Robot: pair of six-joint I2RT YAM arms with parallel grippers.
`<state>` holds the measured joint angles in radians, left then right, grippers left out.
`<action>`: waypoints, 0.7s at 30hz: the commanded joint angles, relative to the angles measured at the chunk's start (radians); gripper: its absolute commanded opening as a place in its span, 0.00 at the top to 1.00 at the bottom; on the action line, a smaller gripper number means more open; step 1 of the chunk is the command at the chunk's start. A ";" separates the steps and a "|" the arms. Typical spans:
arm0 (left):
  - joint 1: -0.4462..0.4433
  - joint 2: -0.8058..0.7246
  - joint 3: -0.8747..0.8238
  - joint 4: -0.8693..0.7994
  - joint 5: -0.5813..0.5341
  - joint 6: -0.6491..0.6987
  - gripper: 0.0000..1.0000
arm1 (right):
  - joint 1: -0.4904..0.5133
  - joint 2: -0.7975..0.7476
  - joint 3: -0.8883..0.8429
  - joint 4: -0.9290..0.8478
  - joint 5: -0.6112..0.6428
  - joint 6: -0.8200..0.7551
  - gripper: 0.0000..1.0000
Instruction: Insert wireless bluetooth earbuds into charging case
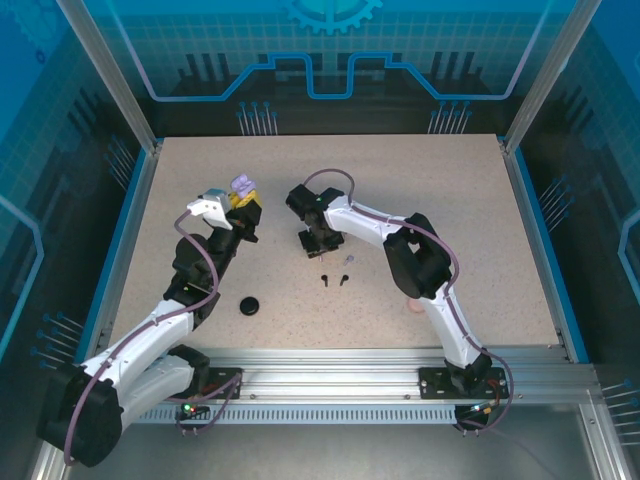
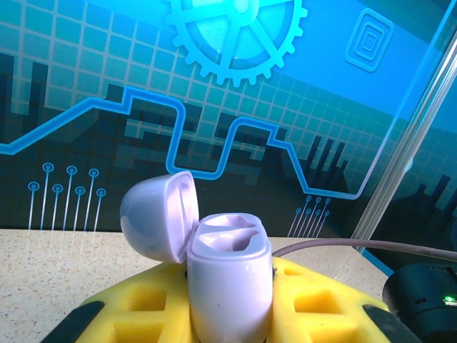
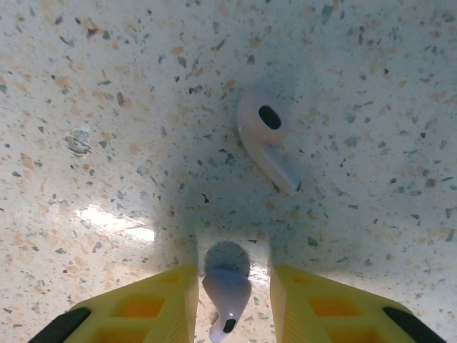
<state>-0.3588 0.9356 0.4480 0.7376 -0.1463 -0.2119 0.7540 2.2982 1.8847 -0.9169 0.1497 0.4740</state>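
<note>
L gripper (image 1: 240,203) is pressed tight on the lavender case (image 2: 230,282), pinched btwn its yellow fingers (image 2: 136,306) and held up off the table (image 1: 450,200), left of centre. The case stands roughly upright w/ its lid (image 2: 158,214) hinged open to the left in the L wrist view. The two wells in the top face look bare, just pale lavender hollows. From the top cam the same case is a small lavender blob, inside too small to read.

R gripper (image 3: 233,277) is down near table centre, jaws part-way spread w/ a lavender earbud (image 3: 227,289) btwn them. Slim gaps seem to show either side, so can't tell if it's actually pinched. Its long axis runs along the fingers: stem end w/ dark tip toward the cam, bulb end toward the table.

Just beyond it a second lavender earbud (image 3: 265,137) lies flat and loose. Its long axis is diagonal in the R wrist view, bulb upper-left w/ dark oval facing up, stem to lower-right.

Top cam adds two black earbuds (image 1: 335,279) side by side on the table nearer the arm bases, and a round black case (image 1: 250,304) to their left by the L arm. A small pale pink bit (image 1: 411,305) peeks out beside the R forearm, too hidden to name.
</note>
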 commanded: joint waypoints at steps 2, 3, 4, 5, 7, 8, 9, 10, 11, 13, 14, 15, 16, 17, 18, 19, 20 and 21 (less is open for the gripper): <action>0.009 -0.024 0.026 0.012 -0.015 -0.011 1.00 | 0.016 0.047 0.043 -0.034 0.005 0.011 0.67; 0.010 -0.024 0.025 0.012 -0.016 -0.011 1.00 | 0.017 0.052 0.046 -0.038 0.004 0.012 0.67; 0.010 -0.024 0.025 0.012 -0.015 -0.011 1.00 | 0.016 0.053 0.049 -0.040 0.004 0.014 0.67; 0.009 -0.024 0.025 0.013 -0.014 -0.010 1.00 | 0.019 0.054 0.050 -0.044 0.001 0.017 0.67; 0.009 -0.024 0.025 0.012 -0.015 -0.009 1.00 | 0.021 0.059 0.057 -0.057 0.004 0.027 0.67; 0.009 -0.024 0.024 0.014 -0.015 -0.009 1.00 | 0.022 0.062 0.063 -0.069 0.008 0.035 0.67; 0.009 -0.026 0.025 0.014 -0.012 -0.009 1.00 | 0.023 0.066 0.069 -0.082 0.012 0.046 0.67; 0.009 -0.025 0.025 0.014 -0.013 -0.009 1.00 | 0.024 0.070 0.073 -0.091 0.014 0.056 0.66; 0.009 -0.026 0.025 0.013 -0.013 -0.009 1.00 | 0.026 0.075 0.080 -0.104 0.019 0.066 0.65; 0.009 -0.024 0.024 0.014 -0.013 -0.011 1.00 | 0.029 0.086 0.089 -0.122 0.027 0.089 0.65; 0.009 -0.024 0.025 0.014 -0.013 -0.011 1.00 | 0.030 0.091 0.091 -0.129 0.030 0.102 0.65; 0.009 -0.025 0.024 0.013 -0.013 -0.012 1.00 | 0.031 0.098 0.095 -0.139 0.035 0.114 0.65; 0.009 -0.025 0.023 0.016 -0.013 -0.012 1.00 | 0.031 0.103 0.099 -0.150 0.039 0.128 0.66; 0.010 -0.026 0.023 0.016 -0.014 -0.012 1.00 | 0.030 0.108 0.102 -0.156 0.041 0.141 0.66; 0.009 -0.026 0.023 0.015 -0.013 -0.012 1.00 | 0.030 0.111 0.104 -0.163 0.042 0.152 0.67; 0.009 -0.027 0.023 0.015 -0.013 -0.011 1.00 | 0.030 0.115 0.106 -0.167 0.043 0.163 0.67; 0.009 -0.027 0.024 0.014 -0.013 -0.011 1.00 | 0.031 0.117 0.106 -0.169 0.043 0.170 0.67; 0.010 -0.029 0.022 0.015 -0.013 -0.011 1.00 | 0.033 0.118 0.108 -0.171 0.042 0.174 0.67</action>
<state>-0.3588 0.9272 0.4480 0.7376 -0.1463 -0.2119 0.7719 2.3669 1.9820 -1.0042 0.1772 0.6003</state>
